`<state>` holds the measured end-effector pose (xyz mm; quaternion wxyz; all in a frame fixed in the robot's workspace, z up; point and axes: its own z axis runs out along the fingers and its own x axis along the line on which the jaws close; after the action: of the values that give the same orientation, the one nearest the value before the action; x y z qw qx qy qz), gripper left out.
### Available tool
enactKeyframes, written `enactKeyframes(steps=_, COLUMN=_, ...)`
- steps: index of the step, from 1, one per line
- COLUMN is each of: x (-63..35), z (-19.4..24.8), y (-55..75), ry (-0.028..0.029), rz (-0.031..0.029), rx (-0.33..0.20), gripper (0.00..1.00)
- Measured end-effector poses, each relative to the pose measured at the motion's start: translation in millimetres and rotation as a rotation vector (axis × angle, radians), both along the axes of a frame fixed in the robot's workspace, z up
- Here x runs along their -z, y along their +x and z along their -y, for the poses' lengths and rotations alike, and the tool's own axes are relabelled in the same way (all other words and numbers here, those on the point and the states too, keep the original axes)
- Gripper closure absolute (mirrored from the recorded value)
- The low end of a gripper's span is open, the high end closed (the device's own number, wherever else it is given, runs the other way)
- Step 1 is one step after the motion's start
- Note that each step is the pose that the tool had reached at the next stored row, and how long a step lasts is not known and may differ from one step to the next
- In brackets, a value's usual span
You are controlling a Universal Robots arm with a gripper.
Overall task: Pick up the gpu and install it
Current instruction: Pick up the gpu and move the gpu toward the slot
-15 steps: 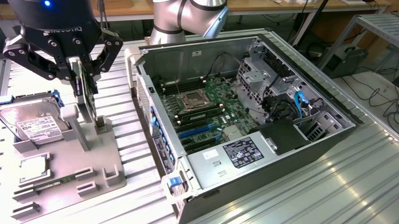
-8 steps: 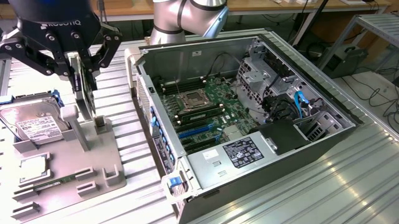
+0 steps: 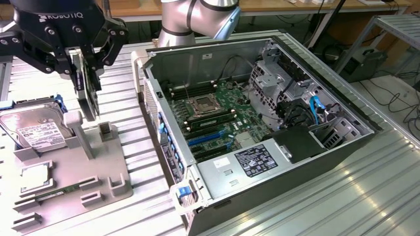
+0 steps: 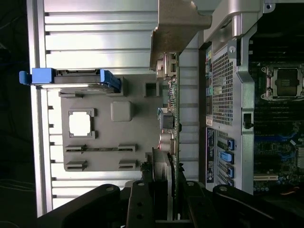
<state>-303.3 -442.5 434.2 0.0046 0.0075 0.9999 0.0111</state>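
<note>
The gpu (image 3: 86, 93) hangs upright and edge-on as a dark sliver, pinched at its upper end by my black gripper (image 3: 81, 61), which is shut on it. It sits just above the grey holder tray (image 3: 98, 167), to the exterior view's left of the open computer case (image 3: 308, 162). In the wrist view the gpu (image 4: 172, 118) runs away from my gripper (image 4: 164, 192) as a thin green board with connectors, ending in a silver metal bracket (image 4: 175, 28). Its lower end is close to a tray post (image 3: 72, 129); whether they touch I cannot tell.
A silver hard drive (image 3: 33, 129) with blue rails stands in the tray, with a processor chip (image 3: 36, 177) and a memory stick (image 3: 58, 193) nearer the front. The case lies open, its motherboard (image 3: 220, 110) and blue slots (image 3: 208, 140) exposed. Ribbed metal table (image 3: 341, 196) surrounds everything.
</note>
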Motion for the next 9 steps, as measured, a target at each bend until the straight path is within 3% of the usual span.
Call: enactKeyframes(steps=9, x=-12.1, z=0.0, y=0.6, ry=0.0, rz=0.0001, rx=0.0, gripper=0.72)
